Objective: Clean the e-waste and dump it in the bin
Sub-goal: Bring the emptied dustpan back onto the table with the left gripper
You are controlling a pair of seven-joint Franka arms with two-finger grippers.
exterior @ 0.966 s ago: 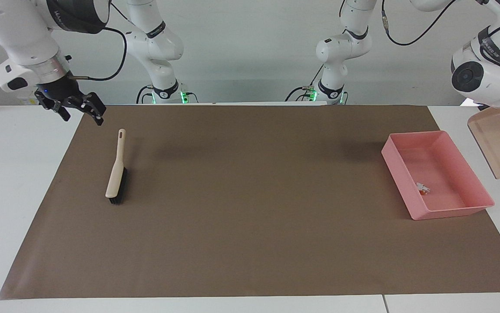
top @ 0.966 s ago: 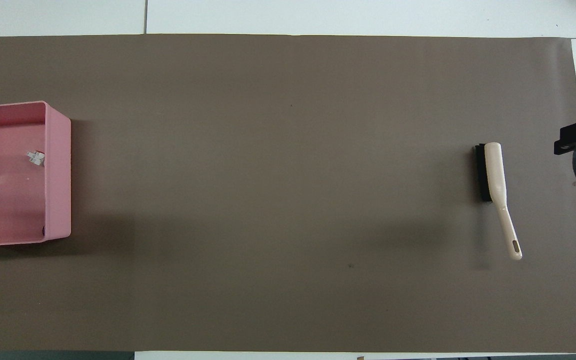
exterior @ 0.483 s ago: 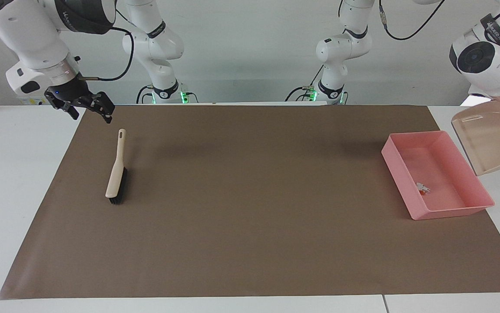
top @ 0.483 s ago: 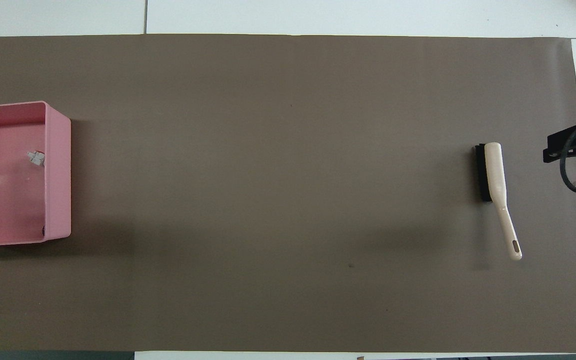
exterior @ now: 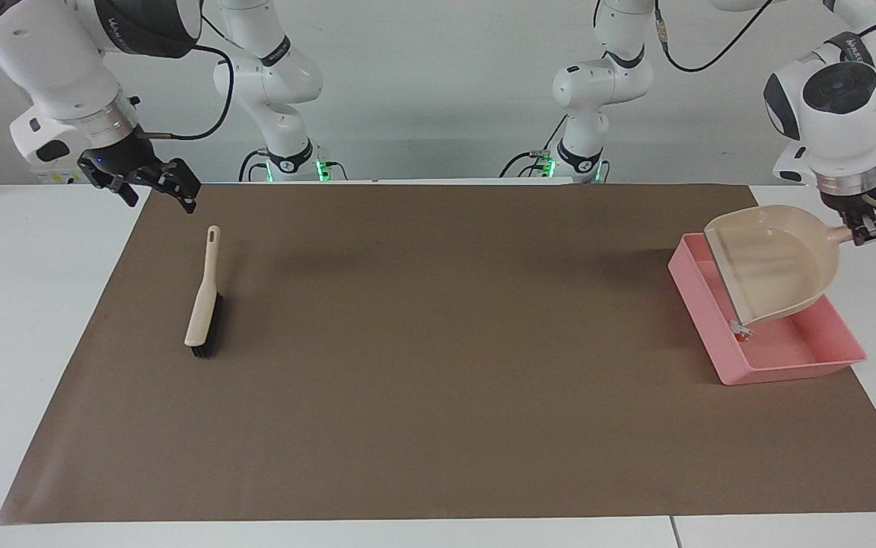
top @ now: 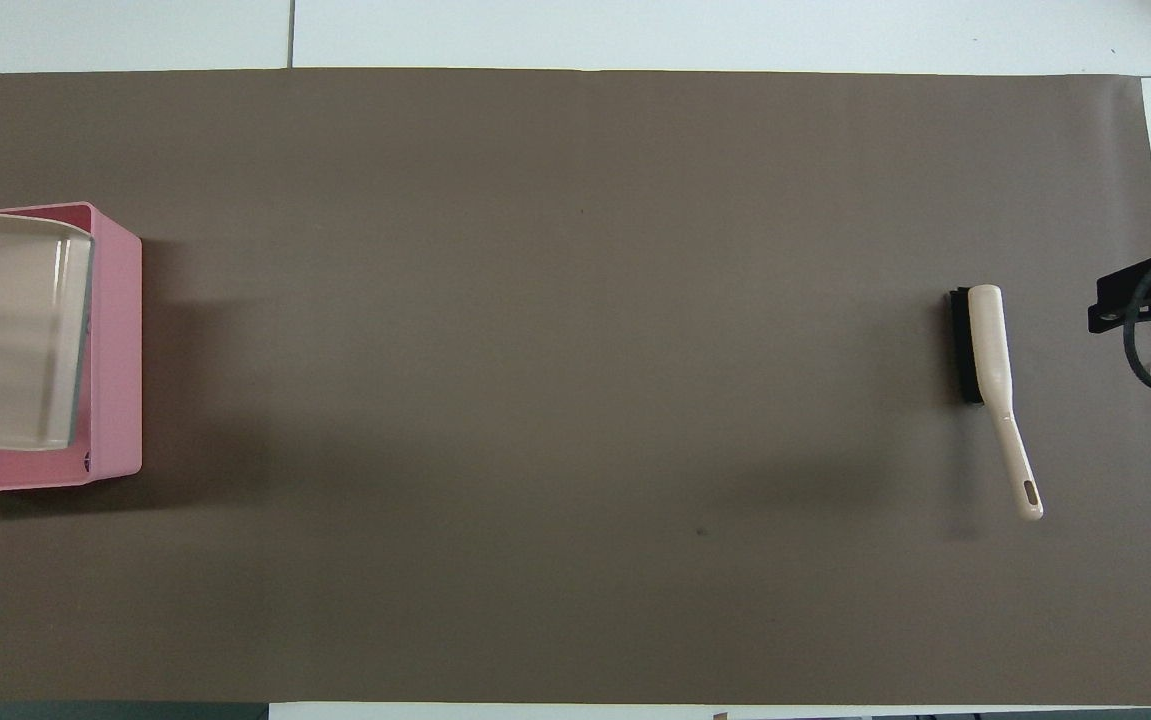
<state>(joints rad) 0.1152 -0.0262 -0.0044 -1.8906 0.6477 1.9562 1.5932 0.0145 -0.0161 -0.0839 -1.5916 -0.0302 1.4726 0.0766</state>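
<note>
The pink bin stands at the left arm's end of the brown mat. The e-waste, a small white piece with an orange mark, lies inside it, peeping out under the dustpan's edge. My left gripper is shut on the handle of the beige dustpan and holds it tilted over the bin. In the overhead view the dustpan covers most of the bin and hides the e-waste. My right gripper is open and empty, in the air at the mat's side edge, level with the brush's bristle end.
A beige hand brush with black bristles lies on the brown mat at the right arm's end; it also shows in the overhead view. The right gripper shows at that view's edge. White table borders the mat.
The left arm has swung the dustpan from beside the bin's outer end to over the bin, covering the e-waste from above. The right gripper has shifted slightly toward the mat.
</note>
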